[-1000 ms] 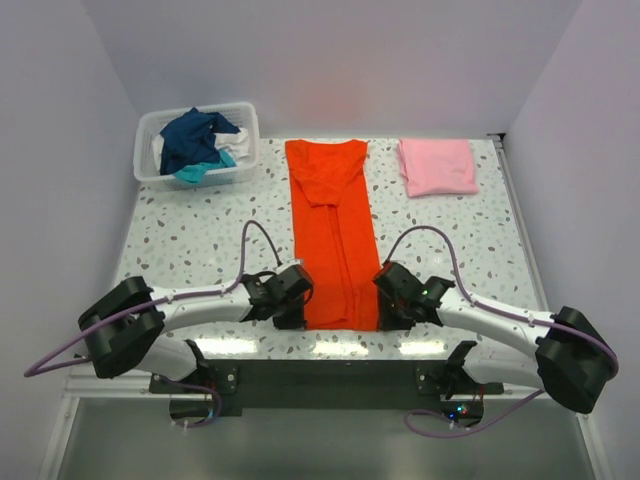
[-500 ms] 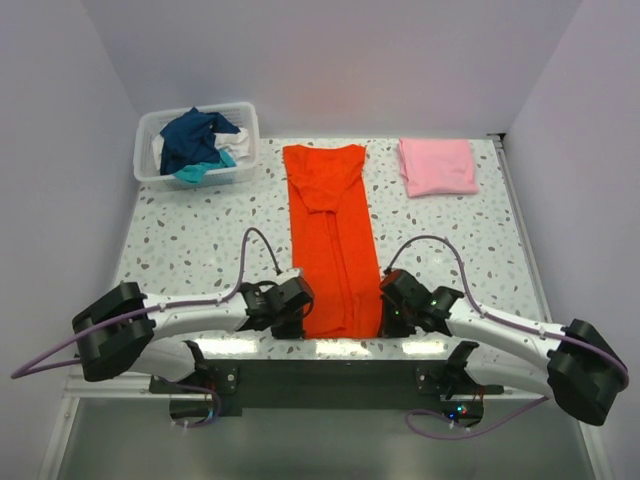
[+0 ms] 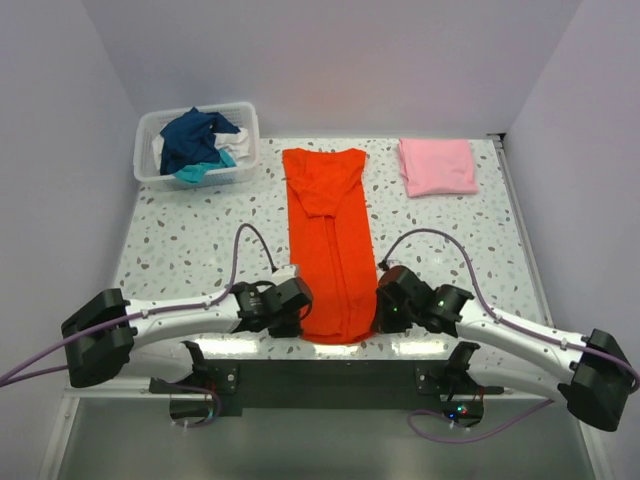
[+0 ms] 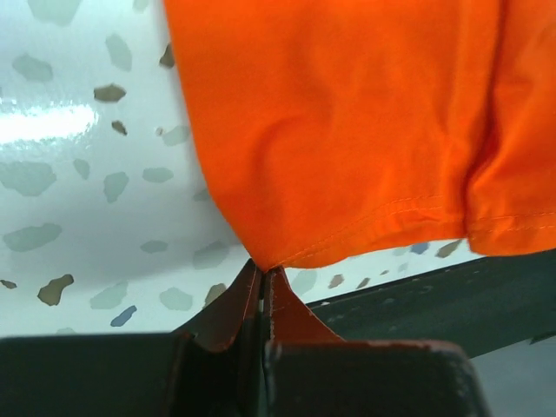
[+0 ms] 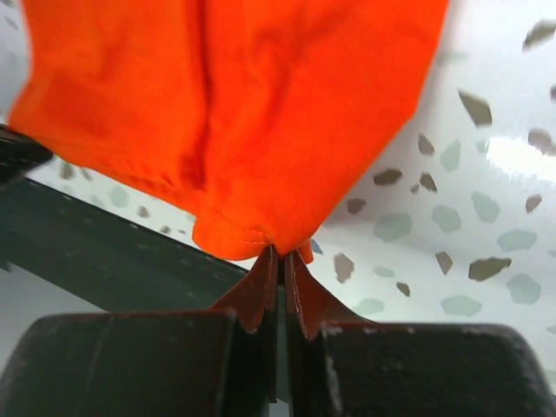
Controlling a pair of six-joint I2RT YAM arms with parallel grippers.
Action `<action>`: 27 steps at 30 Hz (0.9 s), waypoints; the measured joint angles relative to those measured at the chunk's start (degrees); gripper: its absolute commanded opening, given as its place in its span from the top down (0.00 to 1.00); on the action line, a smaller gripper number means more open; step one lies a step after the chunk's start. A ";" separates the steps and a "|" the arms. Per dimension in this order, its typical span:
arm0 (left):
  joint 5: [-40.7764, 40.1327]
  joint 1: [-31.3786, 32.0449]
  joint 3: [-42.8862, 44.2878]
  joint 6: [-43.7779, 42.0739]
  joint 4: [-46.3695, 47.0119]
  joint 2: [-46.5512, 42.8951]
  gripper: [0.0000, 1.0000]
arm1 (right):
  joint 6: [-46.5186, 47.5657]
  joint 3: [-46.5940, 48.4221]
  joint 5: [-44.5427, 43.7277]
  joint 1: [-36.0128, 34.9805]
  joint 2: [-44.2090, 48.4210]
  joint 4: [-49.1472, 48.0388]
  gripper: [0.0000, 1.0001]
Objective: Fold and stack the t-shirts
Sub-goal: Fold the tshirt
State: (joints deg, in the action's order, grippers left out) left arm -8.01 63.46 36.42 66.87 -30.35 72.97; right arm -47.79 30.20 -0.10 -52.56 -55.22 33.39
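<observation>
A bright orange-red t-shirt [image 3: 330, 240] lies folded into a long strip down the middle of the table, collar end far, hem near. My left gripper [image 3: 298, 322] is shut on the hem's near-left corner [image 4: 265, 261]. My right gripper [image 3: 380, 312] is shut on the near-right corner [image 5: 282, 248]. Both corners are lifted slightly off the table. A folded light pink t-shirt [image 3: 437, 166] rests at the far right. Navy, teal and white t-shirts [image 3: 198, 140] are heaped in the basket.
The translucent white plastic basket [image 3: 150, 172] stands at the far left corner. The speckled table [image 3: 180, 240] ends in a dark front rail [image 3: 320, 385] just on the near side of the grippers. Walls close in on the left, back and right.
The right gripper has shut on the hem corner. Both arms have drawn toward the near edge, pulling the orange-red shirt's hem nearer and raising it a little.
</observation>
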 measured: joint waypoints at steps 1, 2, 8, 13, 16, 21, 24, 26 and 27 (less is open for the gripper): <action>-0.66 -0.11 1.16 -0.07 -0.50 0.00 1.00 | 0.63 1.57 -0.81 0.15 -0.46 0.15 1.00; -1.22 -0.28 2.19 -0.26 -0.79 0.07 1.00 | 1.09 2.95 -1.31 0.39 -0.81 0.20 1.00; -2.78 -6.78 8.46 -4.66 -0.68 0.98 1.00 | 5.07 10.01 -4.98 2.99 -2.21 -1.27 1.00; -3.52 -12.72 11.63 -9.05 0.26 2.14 1.00 | 7.80 14.27 -7.98 5.31 -6.16 -2.89 1.00; -3.82 -15.19 14.64 -11.76 1.14 4.31 1.00 | 9.14 17.18 -8.79 7.76 -9.49 -4.07 1.00; -3.65 -20.52 19.26 -15.63 3.23 8.44 1.00 | 11.52 22.47 -9.44 12.81 -13.86 -6.36 1.00; -3.56 -23.21 21.49 -17.64 4.44 10.27 1.00 | 12.98 25.20 -9.27 15.58 -16.41 -8.00 1.00; -3.39 -24.83 23.21 -18.75 4.92 11.80 1.00 | 13.86 26.88 -8.68 17.49 -18.56 -9.01 1.00; -3.15 -25.51 24.15 -19.45 5.22 12.68 1.00 | 14.27 27.69 -7.85 18.29 -19.74 -9.38 1.00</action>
State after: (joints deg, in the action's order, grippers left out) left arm -11.16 37.95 60.58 47.42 -25.12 85.65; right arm -33.52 57.89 -7.94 -34.26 -74.96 24.01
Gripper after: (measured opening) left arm 0.022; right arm 0.025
